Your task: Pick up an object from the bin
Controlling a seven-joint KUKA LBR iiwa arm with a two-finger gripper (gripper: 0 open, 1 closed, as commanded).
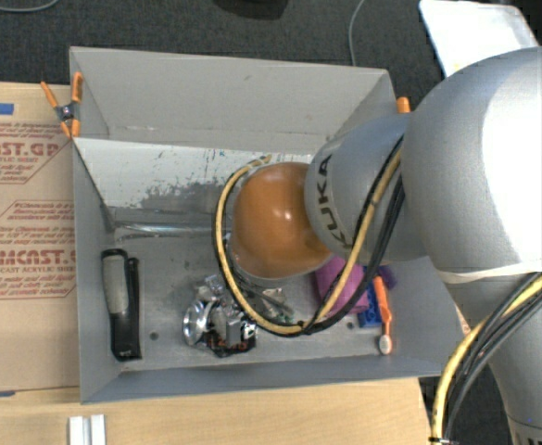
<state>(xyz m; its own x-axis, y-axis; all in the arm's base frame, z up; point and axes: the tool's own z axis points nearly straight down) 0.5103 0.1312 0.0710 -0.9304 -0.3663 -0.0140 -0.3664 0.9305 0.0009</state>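
Closest to my camera is the big silver-grey KUKA arm (474, 174), which comes in from the right and bends down into the grey metal bin (233, 91). Its end effector (217, 327) sits low over the bin floor, close to the near wall and a little left of the middle. It is below the glossy orange dome cover (271, 221) on the wrist. From here I see it as a cluster of shiny metal and dark parts. I cannot tell whether it is apart or together, or whether anything is caught in it. A loop of yellow and black cables (222, 248) runs round the left side of the dome and passes beneath it, just right of the end effector.

The nearest loose thing is a purple rounded lump (338, 284) to the right of the end effector, half hidden under the arm and crossed by the cables. Just beyond it on the right lies a small blue plastic piece (369, 313). Beside that is a thin orange stick with a white tip (383, 323), its tip toward the near wall. Well apart on the left, along the left wall, lies a long black bar with a grey top strip (120, 299), running lengthwise from near to far. The bin stands on a light wooden desk (252, 415).
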